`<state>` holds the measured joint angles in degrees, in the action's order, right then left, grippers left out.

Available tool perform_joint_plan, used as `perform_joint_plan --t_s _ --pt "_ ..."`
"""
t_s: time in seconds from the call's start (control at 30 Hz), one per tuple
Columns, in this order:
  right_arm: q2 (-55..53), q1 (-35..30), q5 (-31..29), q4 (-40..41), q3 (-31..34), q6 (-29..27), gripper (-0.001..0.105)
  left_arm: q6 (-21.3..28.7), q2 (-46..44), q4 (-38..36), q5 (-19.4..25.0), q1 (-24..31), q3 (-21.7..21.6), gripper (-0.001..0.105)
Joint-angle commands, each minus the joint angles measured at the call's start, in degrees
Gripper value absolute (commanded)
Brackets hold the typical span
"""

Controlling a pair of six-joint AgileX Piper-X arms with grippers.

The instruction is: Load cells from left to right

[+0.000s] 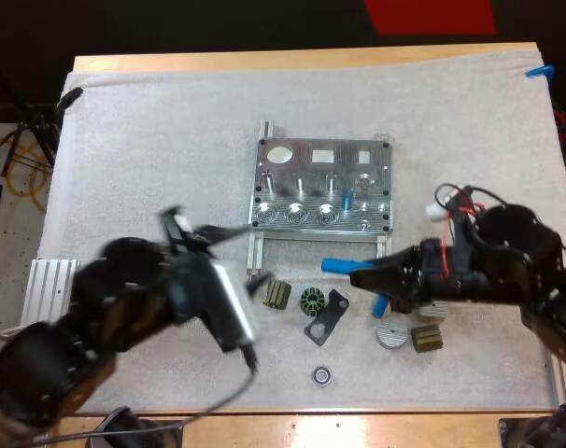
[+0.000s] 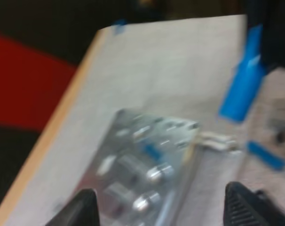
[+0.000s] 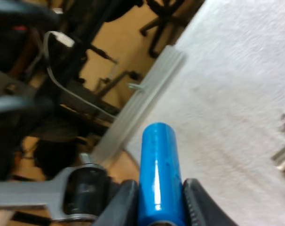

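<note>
We see even light from overhead in high view, mat bright, near white. Shadows under small parts short, soft. Room beyond table dark. Our left arm smeared by motion blur. Left wrist view blurred all over, metal fixture soft, pale glints on its posts. Right wrist view: white glare streak down blue cylinder, floor behind out of focus

Black bulky arms, rounded joints; L hand, R hand black-fingered
</note>
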<state>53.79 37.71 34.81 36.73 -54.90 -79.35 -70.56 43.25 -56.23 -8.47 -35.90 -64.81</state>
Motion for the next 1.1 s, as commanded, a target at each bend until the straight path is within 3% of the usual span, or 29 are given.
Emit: perform_joint_plan --t_s 0.0,0.13,0.3,0.53,1.07 --pt "1.75 -0.09 -2.06 3.3 -2.44 -3.27 0.0 -1.2 -1.48 0.42 -0.04 3.63 0.66 0.056" --pt "7.22 -0.09 -8.33 10.3 -8.99 -8.61 0.0 -3.17 -5.5 0.42 -5.01 14.14 3.56 0.056" --pt "12.84 -0.09 -18.37 16.52 -16.18 -12.93 0.0 -7.28 -9.11 0.42 -8.12 20.35 7.57 0.056" --pt "20.6 -0.21 -24.16 22.34 -23.51 -16.24 0.0 -10.6 -12.29 0.42 -9.18 20.97 11.46 0.056" --pt "42.47 -0.21 -40.49 38.84 -42.81 -26.92 0.0 -13.48 -12.32 3.03 -11.29 20.97 11.62 0.056"
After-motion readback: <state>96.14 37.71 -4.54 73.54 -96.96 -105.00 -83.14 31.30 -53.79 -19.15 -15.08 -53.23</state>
